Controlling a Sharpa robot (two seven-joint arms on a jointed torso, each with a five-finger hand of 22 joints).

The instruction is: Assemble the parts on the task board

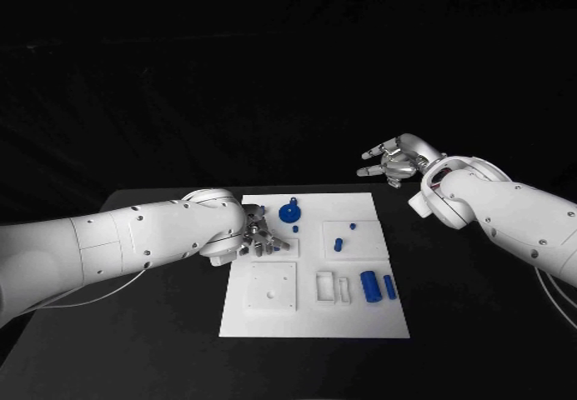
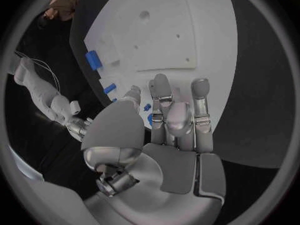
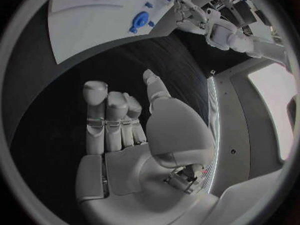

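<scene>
The white task board [image 1: 315, 321] lies in the middle of the table. On it are a round blue part [image 1: 290, 213], small blue pegs [image 1: 338, 244] and, near its right edge, a blue cylinder [image 1: 370, 285] beside a blue bar [image 1: 391, 287]. My left hand [image 1: 258, 242] hangs over the board's left side with its fingers [image 2: 161, 92] partly bent, one curled in toward the palm, and nothing held. Small blue pieces [image 2: 147, 107] show between thumb and finger on the board beyond. My right hand [image 1: 394, 162] is raised off the board at the far right, fingers [image 3: 95, 110] loosely bent, palm empty.
Two white blocks [image 1: 326, 286] stand left of the blue cylinder. A square recessed plate [image 1: 272, 286] sits at the board's near left. The board [image 3: 94, 20] and round blue part [image 3: 139, 19] lie well ahead of the right hand. Black table [image 1: 157, 333] surrounds the board.
</scene>
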